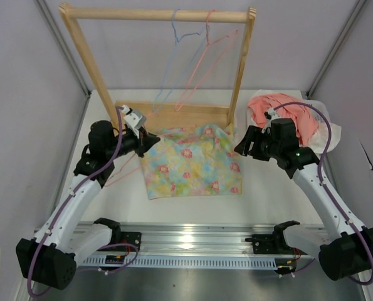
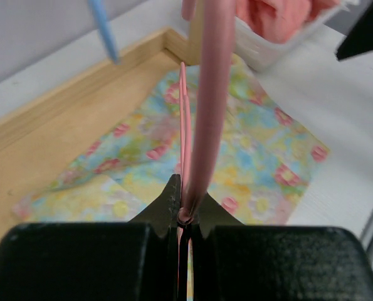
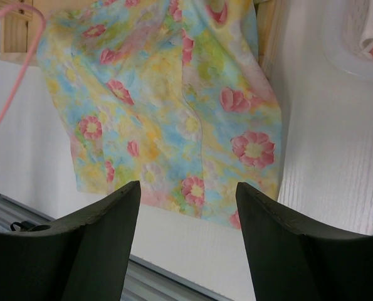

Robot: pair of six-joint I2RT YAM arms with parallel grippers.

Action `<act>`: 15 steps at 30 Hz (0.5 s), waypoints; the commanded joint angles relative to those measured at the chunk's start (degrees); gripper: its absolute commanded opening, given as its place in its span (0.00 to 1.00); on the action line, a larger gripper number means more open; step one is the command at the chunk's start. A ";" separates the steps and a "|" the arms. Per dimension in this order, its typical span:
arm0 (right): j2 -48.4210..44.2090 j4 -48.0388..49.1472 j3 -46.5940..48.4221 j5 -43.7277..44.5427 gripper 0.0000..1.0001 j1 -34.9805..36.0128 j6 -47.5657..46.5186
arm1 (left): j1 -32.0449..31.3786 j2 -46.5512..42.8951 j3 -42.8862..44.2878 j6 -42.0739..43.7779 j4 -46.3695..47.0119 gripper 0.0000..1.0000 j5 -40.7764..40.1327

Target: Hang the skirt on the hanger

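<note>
Seen from overhead, a white table [image 1: 271,188] carries a wooden rack [image 1: 158,14] at 12 o'clock. Its top rod holds two wire hangers, a blue hanger [image 1: 165,72] and a pink rack hanger [image 1: 192,75].

The skirt [image 1: 189,163], pastel yellow, blue and green with pink flowers, lies spread flat at the centre of the table. Its 12 o'clock edge laps onto the rack's wooden base.

At 9 o'clock of the skirt, the left gripper [image 2: 186,210] has its jaws pinched tight on the hanger [image 2: 210,94], a thin pink wire. In the left wrist view the wire runs up and away from the jaws, above the cloth. Overhead, more of it trails off toward 8 o'clock, beside the skirt's corner. The hanger is not in the skirt.

At 3 o'clock of the skirt, the right gripper [image 3: 187,188] has its jaws spread wide with nothing between them. Its wrist view looks down past the fingers at the flowered cloth and its near hem. It does not touch the cloth.

At 2 o'clock, behind the right arm, a coral-pink garment [image 1: 286,116] is heaped in a pale container [image 1: 331,135].
</note>
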 commanded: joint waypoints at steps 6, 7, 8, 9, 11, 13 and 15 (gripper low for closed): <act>-3.54 1.05 -0.54 -2.15 0.68 -0.28 0.67 | -8.86 -1.85 -6.00 -2.91 6.73 0.00 8.06; -3.89 0.96 -0.80 -2.15 0.68 -0.19 0.67 | -11.83 -1.24 -6.35 -3.08 7.95 0.00 6.31; -4.59 0.52 -0.89 -2.23 0.69 -0.28 0.84 | -13.17 0.07 -6.88 -4.13 8.57 0.00 5.95; -4.86 0.26 -0.98 -2.15 0.68 -0.28 0.93 | -14.31 0.78 -7.23 -4.40 10.67 0.00 5.68; -6.00 -0.36 -1.16 -2.15 0.68 -0.19 1.11 | -17.39 2.45 -9.34 -7.90 16.12 0.00 5.59; -6.88 -1.41 -1.33 -1.71 0.69 -0.01 1.28 | -20.80 4.12 -10.39 -8.88 18.50 0.00 4.80; -8.37 -2.55 -2.03 -1.36 0.68 0.34 1.55 | -23.01 7.72 -10.49 -9.76 21.05 0.00 4.80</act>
